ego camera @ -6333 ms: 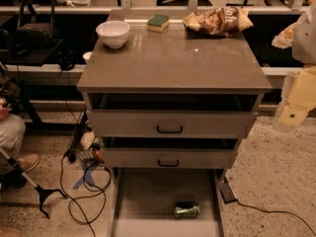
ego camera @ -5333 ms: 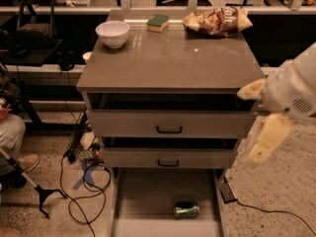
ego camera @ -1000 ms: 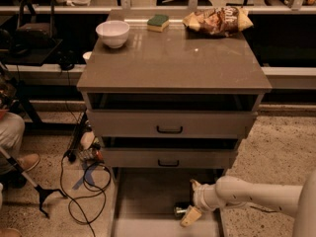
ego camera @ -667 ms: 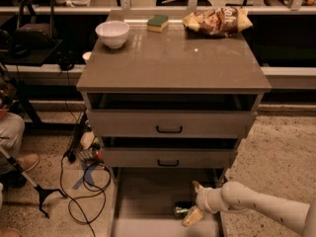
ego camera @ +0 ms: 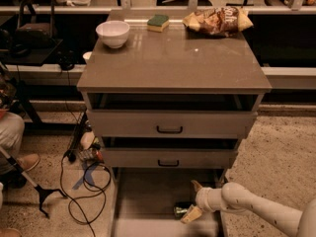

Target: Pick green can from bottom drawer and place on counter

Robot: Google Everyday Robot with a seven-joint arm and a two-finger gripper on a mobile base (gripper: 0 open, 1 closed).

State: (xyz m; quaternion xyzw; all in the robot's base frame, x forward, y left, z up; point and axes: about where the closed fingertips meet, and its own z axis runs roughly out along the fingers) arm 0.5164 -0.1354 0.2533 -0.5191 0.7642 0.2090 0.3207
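1. In the camera view, the bottom drawer (ego camera: 148, 191) stood pulled out at floor level, below two upper drawers (ego camera: 169, 124) with black handles.
2. The can (ego camera: 180, 210) lay on its side on the drawer floor, toward the right and near the front; only its green left part showed.
3. The pale arm (ego camera: 256, 209) reached in from the lower right, low over the drawer's right rail, and ended at the jaws inside the drawer.
4. The jaws were spread wide, one finger (ego camera: 196, 185) pointing up toward the drawer's back and the other down by the can.
5. The lower finger covered the can's right end, so the can sat at that fingertip and not squarely in the gap; whether they touched could not be told.
6. The jaws gripped nothing.
7. The table (ego camera: 173, 58) above carried a white bowl (ego camera: 113, 33) at the back left, a sponge (ego camera: 158, 22) at the back middle and a chip bag (ego camera: 217, 19) at the back right.
8. Black cables (ego camera: 84, 191) lay on the speckled floor to the left of the cabinet.
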